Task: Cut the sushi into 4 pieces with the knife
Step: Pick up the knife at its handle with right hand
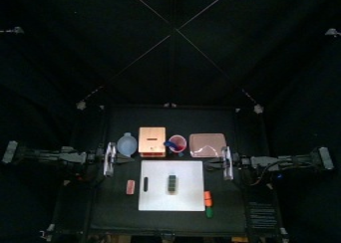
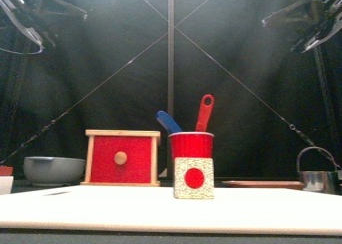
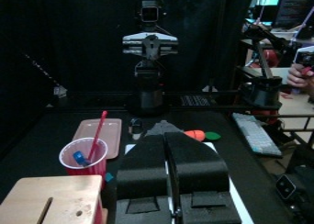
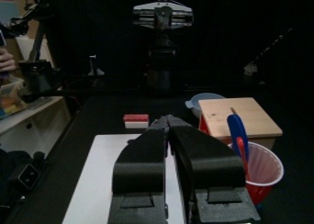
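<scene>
Front view, near first: sushi roll (image 2: 194, 178) sits end-on on the white cutting board (image 2: 80, 210). The red cup (image 2: 191, 145) is just behind it, with the blue knife (image 2: 168, 121) and red knife (image 2: 205, 110) sticking up out of it — easy to pluck from above, I'd guess. Top view adds what front can't: the roll lies front-to-back mid-board, left gripper (image 1: 110, 159) and right gripper (image 1: 228, 165) flank the board, no knife picked up yet. Wrist views show both pairs of jaws closed together on nothing — I can't make out the roll in either.
</scene>
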Robot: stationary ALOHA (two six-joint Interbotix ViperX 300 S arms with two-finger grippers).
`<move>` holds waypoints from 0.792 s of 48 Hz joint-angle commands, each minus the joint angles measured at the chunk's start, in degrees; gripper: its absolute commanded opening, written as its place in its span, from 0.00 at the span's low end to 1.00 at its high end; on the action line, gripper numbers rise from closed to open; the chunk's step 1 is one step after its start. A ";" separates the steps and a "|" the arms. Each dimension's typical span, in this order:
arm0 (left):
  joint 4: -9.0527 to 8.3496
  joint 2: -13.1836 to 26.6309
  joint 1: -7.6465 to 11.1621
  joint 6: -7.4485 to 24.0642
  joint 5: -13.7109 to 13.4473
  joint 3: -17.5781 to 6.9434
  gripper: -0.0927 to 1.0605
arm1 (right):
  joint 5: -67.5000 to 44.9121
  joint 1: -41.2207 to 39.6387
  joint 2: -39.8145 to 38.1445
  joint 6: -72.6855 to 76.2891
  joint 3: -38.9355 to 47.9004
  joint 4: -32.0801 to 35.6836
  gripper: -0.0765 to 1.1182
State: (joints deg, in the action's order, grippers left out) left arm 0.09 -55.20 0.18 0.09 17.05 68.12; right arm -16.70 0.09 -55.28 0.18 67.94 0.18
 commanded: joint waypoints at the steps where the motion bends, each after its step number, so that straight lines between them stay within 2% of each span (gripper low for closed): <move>1: 3.08 3.87 0.09 -0.18 0.53 -1.58 0.02 | 0.26 -0.79 2.81 0.88 -2.99 -2.20 0.08; 3: 4.66 5.10 0.09 -0.09 0.62 -1.85 0.05 | 1.14 -1.32 4.39 1.14 -4.31 -3.60 0.10; 8: 6.42 7.47 0.18 0.26 0.62 -2.55 0.08 | 6.06 -3.78 9.67 1.23 -9.32 -5.98 0.12; 16: 5.89 11.07 0.53 0.35 1.05 -3.34 0.09 | 20.48 -9.14 19.69 1.32 -21.09 -7.03 0.14; 22: 5.45 12.48 0.88 0.35 2.46 -2.90 0.09 | 31.03 -12.04 25.66 1.32 -29.88 -7.03 0.20; 28: 5.45 12.83 1.14 0.18 3.34 -2.37 0.09 | 41.66 -14.85 31.29 1.14 -37.88 -6.68 0.34; 38: 5.54 12.83 1.14 0.09 3.34 -1.85 0.09 | 55.72 -16.17 40.08 0.62 -47.29 -5.19 0.64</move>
State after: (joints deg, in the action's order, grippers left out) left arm 5.71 -42.54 1.23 0.26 19.86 67.06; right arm 34.98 -15.82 -17.05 0.97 24.87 -5.71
